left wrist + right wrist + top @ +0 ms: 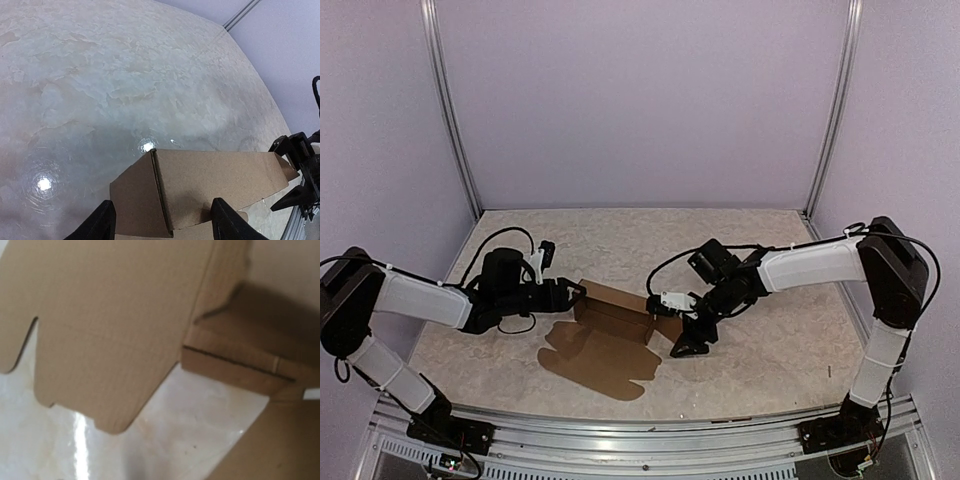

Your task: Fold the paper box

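The paper box (605,345) lies on the table (770,360) between the two arms, partly shaped. Its far part stands up as low walls. Its near part still lies flat, with rounded tabs along the near edge.

The left gripper (572,292) is at the box's left end, level with the raised walls. In the left wrist view the box's (200,185) upright corner sits between the two black fingers (102,222), one on each side of the end wall. They stand wide and close against the cardboard. The fingertips show in the view, but I cannot tell whether they press the wall or only flank it.

The right gripper (688,338) is low at the box's right end, just beside the raised wall. Its jaws stand apart and grip nothing. From the left wrist camera its dark fingers show spread beyond the box's far end. The right wrist view is filled with cardboard (110,330). A flap with a rounded tab hangs over the glossy table, and a folded corner with a slit sits to the right of the flap. That gripper's own fingers do not show there.
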Controlling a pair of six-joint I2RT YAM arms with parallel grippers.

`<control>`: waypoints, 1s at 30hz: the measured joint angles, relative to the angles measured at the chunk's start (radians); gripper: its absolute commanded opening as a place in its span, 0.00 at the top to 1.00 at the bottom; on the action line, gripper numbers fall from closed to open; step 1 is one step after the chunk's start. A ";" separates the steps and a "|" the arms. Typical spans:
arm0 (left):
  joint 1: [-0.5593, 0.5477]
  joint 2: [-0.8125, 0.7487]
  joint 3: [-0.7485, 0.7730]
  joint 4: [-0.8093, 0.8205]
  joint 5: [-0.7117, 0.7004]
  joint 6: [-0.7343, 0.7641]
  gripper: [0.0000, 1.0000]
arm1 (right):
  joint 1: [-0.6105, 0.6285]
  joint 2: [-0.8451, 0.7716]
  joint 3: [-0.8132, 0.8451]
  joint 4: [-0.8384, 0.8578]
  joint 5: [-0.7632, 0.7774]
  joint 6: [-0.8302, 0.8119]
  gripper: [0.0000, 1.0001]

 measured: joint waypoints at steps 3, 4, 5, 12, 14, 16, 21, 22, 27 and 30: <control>-0.005 0.000 -0.007 0.013 -0.003 -0.004 0.37 | 0.000 0.000 0.007 -0.004 -0.006 0.008 0.19; -0.008 0.001 -0.010 0.017 -0.003 -0.005 0.36 | 0.000 0.000 0.012 -0.011 -0.007 0.006 0.18; -0.010 0.001 -0.011 0.019 -0.004 -0.006 0.36 | 0.000 0.000 0.014 -0.017 -0.006 0.005 0.18; -0.016 0.001 -0.015 0.025 -0.006 -0.013 0.37 | -0.027 -0.105 0.011 -0.127 0.000 -0.048 0.17; -0.016 0.001 -0.015 0.026 -0.007 -0.016 0.37 | -0.057 -0.152 0.016 -0.163 -0.011 -0.060 0.17; -0.016 0.001 -0.019 0.030 -0.007 -0.021 0.37 | -0.101 -0.195 0.029 -0.195 -0.027 -0.071 0.17; -0.017 0.001 -0.039 0.052 -0.007 -0.034 0.37 | -0.191 -0.258 0.019 -0.151 -0.021 -0.059 0.22; -0.018 0.001 -0.044 0.060 -0.008 -0.039 0.37 | -0.203 -0.262 0.004 -0.121 0.002 -0.048 0.23; -0.031 0.001 -0.067 0.084 -0.021 -0.050 0.37 | -0.201 -0.211 -0.079 0.001 0.143 -0.026 0.23; -0.039 0.001 -0.071 0.092 -0.030 -0.056 0.36 | -0.163 -0.162 -0.114 0.039 0.208 -0.033 0.22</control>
